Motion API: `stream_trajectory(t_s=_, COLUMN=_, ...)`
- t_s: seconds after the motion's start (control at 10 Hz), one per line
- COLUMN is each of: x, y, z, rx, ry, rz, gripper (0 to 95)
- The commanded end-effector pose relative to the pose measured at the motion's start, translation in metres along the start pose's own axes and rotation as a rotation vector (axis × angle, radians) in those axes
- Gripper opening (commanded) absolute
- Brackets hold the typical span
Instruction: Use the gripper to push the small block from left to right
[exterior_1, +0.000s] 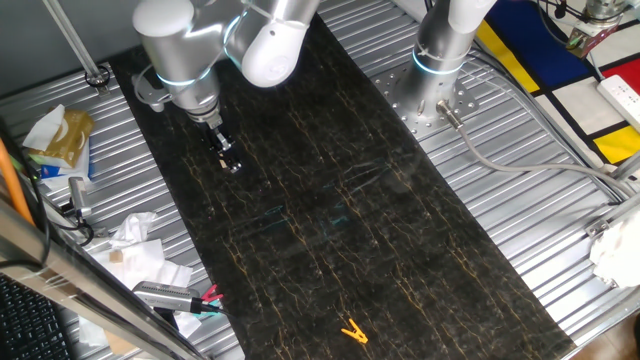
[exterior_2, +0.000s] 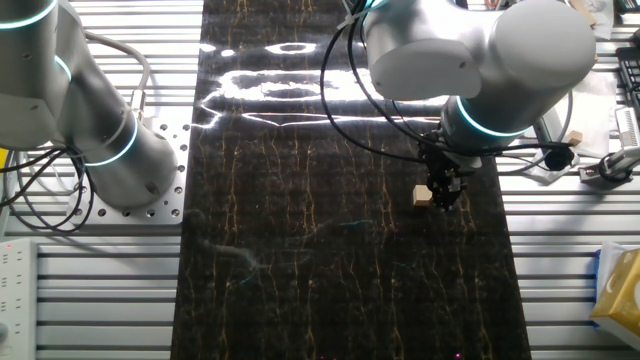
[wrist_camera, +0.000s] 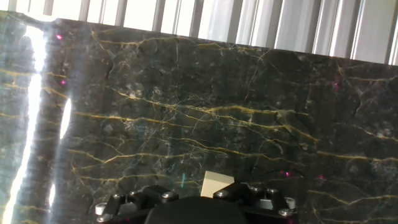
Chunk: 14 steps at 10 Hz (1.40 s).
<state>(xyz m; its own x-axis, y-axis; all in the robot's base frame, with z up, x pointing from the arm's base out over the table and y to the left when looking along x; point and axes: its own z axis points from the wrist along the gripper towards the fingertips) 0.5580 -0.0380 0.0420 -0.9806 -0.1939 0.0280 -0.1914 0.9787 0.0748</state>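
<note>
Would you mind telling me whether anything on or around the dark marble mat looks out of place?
One stray item: a yellow-orange clip lies alone on the marble mat, far from the gripper and the small block beside it. Crumpled paper clutters the ribbed table edge. Nothing looks spilled or broken.

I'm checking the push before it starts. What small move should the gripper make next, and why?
Probably a short, slow slide across the dark marble mat, toward the small block. In the other fixed view the gripper sits low, right beside the block, apparently touching or nearly so. The block is hidden in one fixed view, so contact is unconfirmed.
</note>
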Motion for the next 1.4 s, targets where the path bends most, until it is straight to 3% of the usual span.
stream_trajectory(t_s=0.1, x=0.0002, y=0.0002, z=-0.0004, rx=0.000, ry=0.001, rz=0.000, gripper=76.0)
stream_trajectory(t_s=1.4, x=0.0032, y=0.0027, z=0.0032, rx=0.019, ry=0.013, rz=-0.013, gripper=76.0)
